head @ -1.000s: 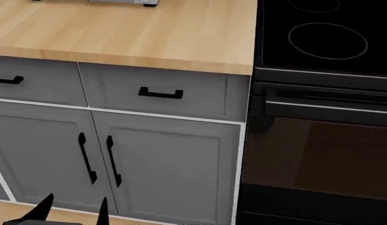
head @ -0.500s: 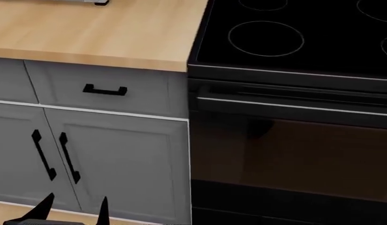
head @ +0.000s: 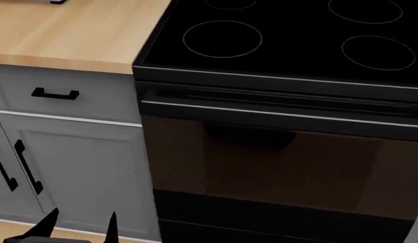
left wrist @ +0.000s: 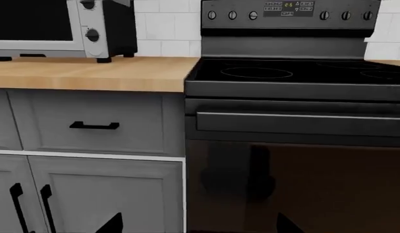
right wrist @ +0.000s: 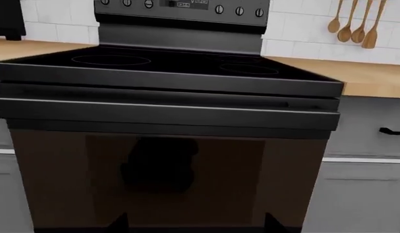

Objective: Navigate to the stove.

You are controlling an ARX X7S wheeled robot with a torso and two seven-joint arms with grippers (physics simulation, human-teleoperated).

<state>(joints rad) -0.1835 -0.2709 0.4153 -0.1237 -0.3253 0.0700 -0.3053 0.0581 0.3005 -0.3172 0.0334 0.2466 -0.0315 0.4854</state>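
Note:
The stove [head: 283, 152] is a black range with a glass cooktop [head: 290, 40] marked by thin grey rings, a bar handle [head: 283, 114] and a dark brownish oven window. It fills the middle and right of the head view, close in front of me. It also shows in the left wrist view [left wrist: 290, 145] and head-on in the right wrist view [right wrist: 167, 126]. My left gripper [head: 79, 225] is open and empty at the head view's lower left, low in front of the cabinet; its tips show in the left wrist view [left wrist: 196, 224]. My right gripper [right wrist: 194, 222] is open and empty, facing the oven door.
A wooden counter [head: 67, 35] over grey cabinets [head: 73, 152] with black handles adjoins the stove's left side. A toaster oven [left wrist: 64, 26] stands on that counter. More counter [right wrist: 368, 75] and hanging wooden spoons [right wrist: 355, 24] lie at the stove's other side, against white tile.
The view has shifted right along the counter. The stove has moved from the right edge of the head view to its middle, and the cabinets have slid off to the left.

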